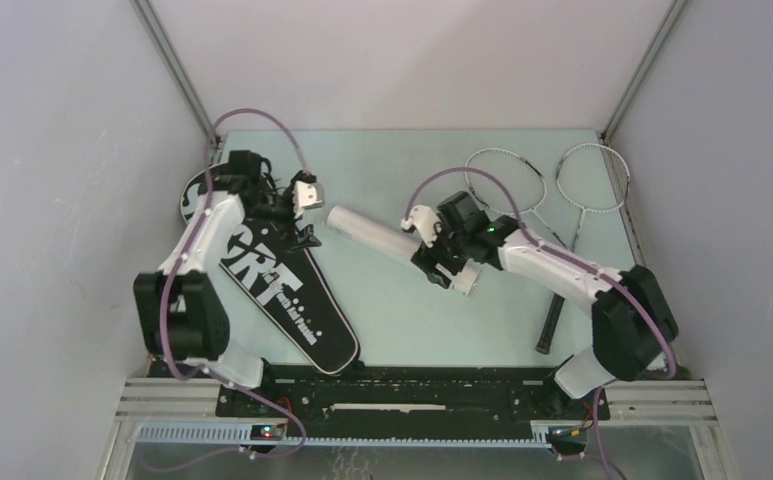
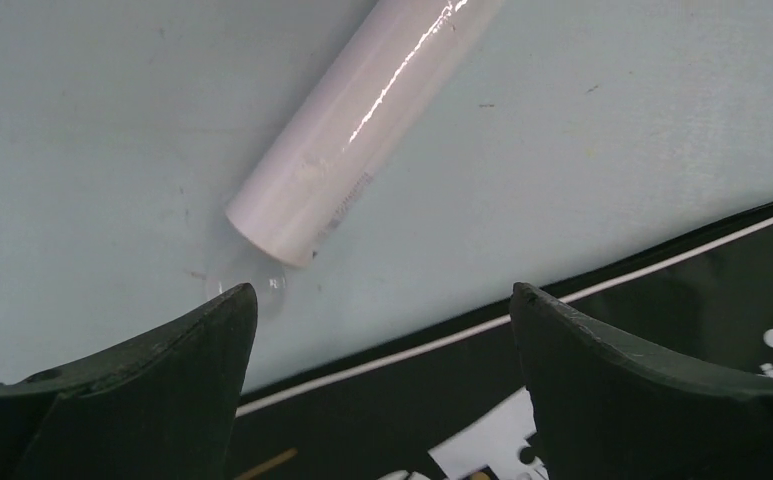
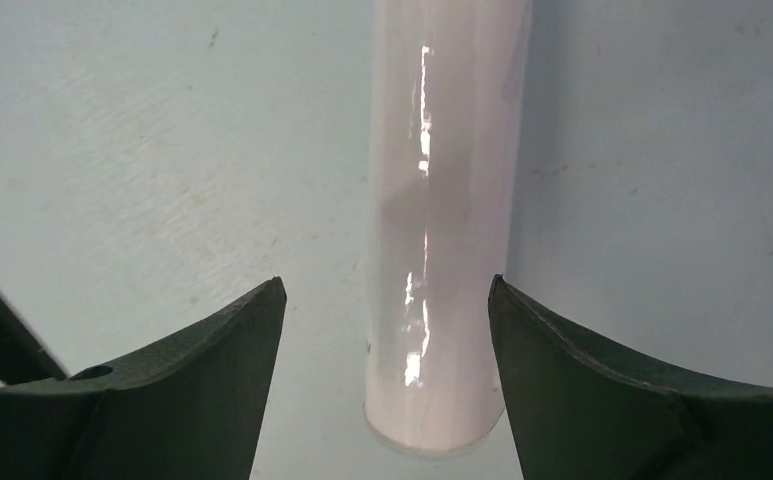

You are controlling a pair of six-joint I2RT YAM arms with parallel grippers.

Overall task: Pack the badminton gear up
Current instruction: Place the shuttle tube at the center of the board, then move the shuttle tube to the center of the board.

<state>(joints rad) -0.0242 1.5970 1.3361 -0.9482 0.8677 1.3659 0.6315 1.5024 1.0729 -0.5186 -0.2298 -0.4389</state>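
Observation:
The long white tube [image 1: 367, 232] lies slantwise in the middle of the table. My right gripper [image 1: 440, 262] straddles its near end, open; in the right wrist view the tube [image 3: 444, 230] runs between the fingertips of that gripper [image 3: 387, 290], closer to the right finger [image 3: 562, 370]. The black "SPORT" bag [image 1: 282, 290] lies at the left. My left gripper [image 1: 302, 228] hovers open over the bag's edge [image 2: 662, 290], its jaws [image 2: 382, 300] empty, and the tube's far end [image 2: 352, 130] lies just ahead of it. Two racquets [image 1: 547, 195] lie at the back right.
The racquets' black handles [image 1: 552, 315] run down beside my right arm. White enclosure walls stand close on the left, the right and the back. A faint clear round thing [image 2: 262, 283] lies on the pale green table [image 1: 382, 160] at the tube's far end.

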